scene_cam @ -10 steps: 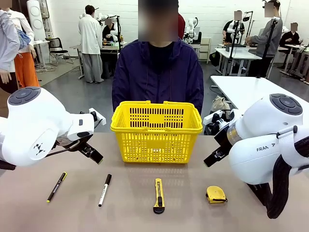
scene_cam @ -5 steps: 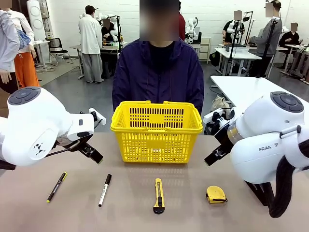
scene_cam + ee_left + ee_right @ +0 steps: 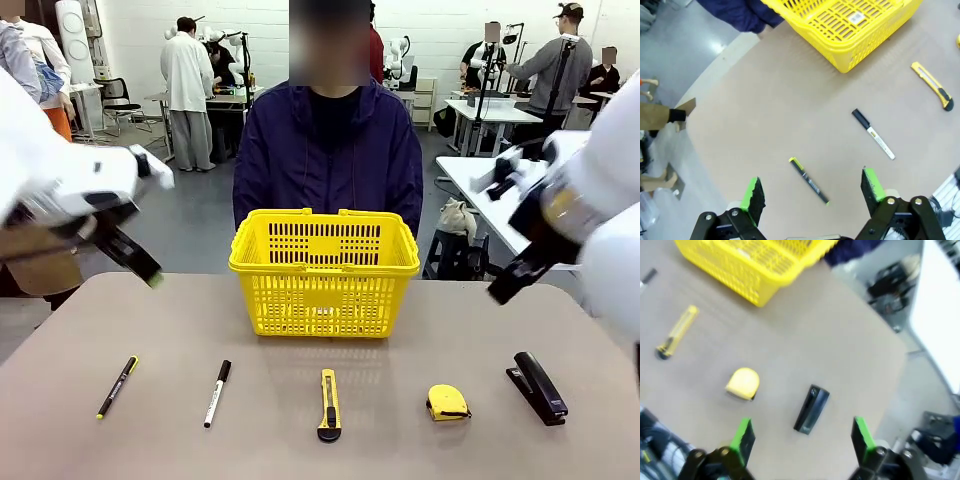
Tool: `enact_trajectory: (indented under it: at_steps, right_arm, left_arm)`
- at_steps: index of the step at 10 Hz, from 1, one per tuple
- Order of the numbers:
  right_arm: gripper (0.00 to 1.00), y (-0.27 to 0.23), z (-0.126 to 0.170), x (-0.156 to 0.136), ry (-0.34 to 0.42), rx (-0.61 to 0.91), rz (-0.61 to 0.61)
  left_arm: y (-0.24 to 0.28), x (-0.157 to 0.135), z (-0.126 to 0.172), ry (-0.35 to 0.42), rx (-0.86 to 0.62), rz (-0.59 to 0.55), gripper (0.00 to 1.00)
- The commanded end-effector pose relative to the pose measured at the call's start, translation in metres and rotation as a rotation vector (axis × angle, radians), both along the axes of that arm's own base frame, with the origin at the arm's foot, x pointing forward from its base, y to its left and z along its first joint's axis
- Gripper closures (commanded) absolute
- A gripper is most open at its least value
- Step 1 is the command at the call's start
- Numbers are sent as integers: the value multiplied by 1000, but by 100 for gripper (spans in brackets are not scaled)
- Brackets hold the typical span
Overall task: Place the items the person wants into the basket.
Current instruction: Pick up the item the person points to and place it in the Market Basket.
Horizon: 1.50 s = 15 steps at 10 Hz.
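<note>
The table [image 3: 300, 450] carries everything; the person [image 3: 330, 150] stands at its far side, hands hidden behind the basket [image 3: 323, 270], which sits far centre with its mouth unobstructed. The left gripper [image 3: 812, 187] hangs high over the left end and the right gripper [image 3: 802, 434] high over the right end, each with jaws wide apart and holding nothing. The items lie in a row near the robot, from right to left: stapler [image 3: 537, 387], tape measure [image 3: 448, 402], knife [image 3: 329, 404], marker [image 3: 217, 392], pen [image 3: 118, 385]

The likeliest fault is a wrong pick. No pointing hand shows, so which item is wanted cannot be read here. The marker lies near the pen and looks much like it, and the stapler sits near the tape measure, so a descent slightly off line could close on the unwanted neighbour. The pen is thin and flat on the table, so the pads may scrape the surface or pinch it out sideways. The tape measure is rounded and could squirt from a shallow grip

For room, the pen lies toward the left edge and the stapler toward the right edge, so a nudge outward may send either off. Bare table runs between the row and the basket, giving a free path to carry things far and drop them in
</note>
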State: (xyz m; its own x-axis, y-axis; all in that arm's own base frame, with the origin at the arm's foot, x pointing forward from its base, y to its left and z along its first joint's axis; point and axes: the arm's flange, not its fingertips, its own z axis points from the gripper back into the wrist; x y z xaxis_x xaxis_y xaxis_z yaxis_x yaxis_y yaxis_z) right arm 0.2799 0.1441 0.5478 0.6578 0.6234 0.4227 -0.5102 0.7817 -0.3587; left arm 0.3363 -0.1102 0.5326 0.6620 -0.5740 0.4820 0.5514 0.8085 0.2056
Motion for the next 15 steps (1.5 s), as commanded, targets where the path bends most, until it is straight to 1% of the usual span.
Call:
enact_trajectory:
  at_steps: [1,2,3,4,5,6,9,10,11,12,13,14,15]
  right_arm:
    - [0,0,52,-16,4,13,14]
    - [0,-1,73,-19,-1,7,-4]
    - [0,-2,86,-19,-5,10,-16]
    - [0,-3,96,-19,-19,17,-31]
    - [0,-3,96,-15,-28,4,-45]
    - [0,-4,98,-33,-33,23,-18]
    - [0,-4,98,-33,-33,23,-18]
    - [0,-4,102,-29,-34,26,-20]
    - [0,-36,98,-22,61,176,130]
    - [0,-71,97,-16,77,329,165]
    - [0,-105,93,-12,88,443,236]
    - [0,-131,89,-11,92,515,286]
    - [0,-161,84,-13,68,585,299]
  left_arm:
    - [0,-1,54,-18,31,13,0]
    - [-2,-7,77,-38,39,24,0]
    - [-4,-12,93,-54,56,36,0]
    - [-8,-14,101,-53,73,50,0]
    - [-9,-14,100,-57,86,64,0]
    - [-2,-19,105,-59,26,12,0]
    - [-2,-19,105,-59,26,12,0]
    - [-2,-19,105,-59,26,12,0]
    - [-3,-18,108,-60,37,21,0]
    - [28,-4,113,51,-175,-103,0]
    - [58,6,112,94,-314,-174,0]
    - [85,9,112,121,-399,-228,0]
    - [118,8,110,135,-460,-247,0]
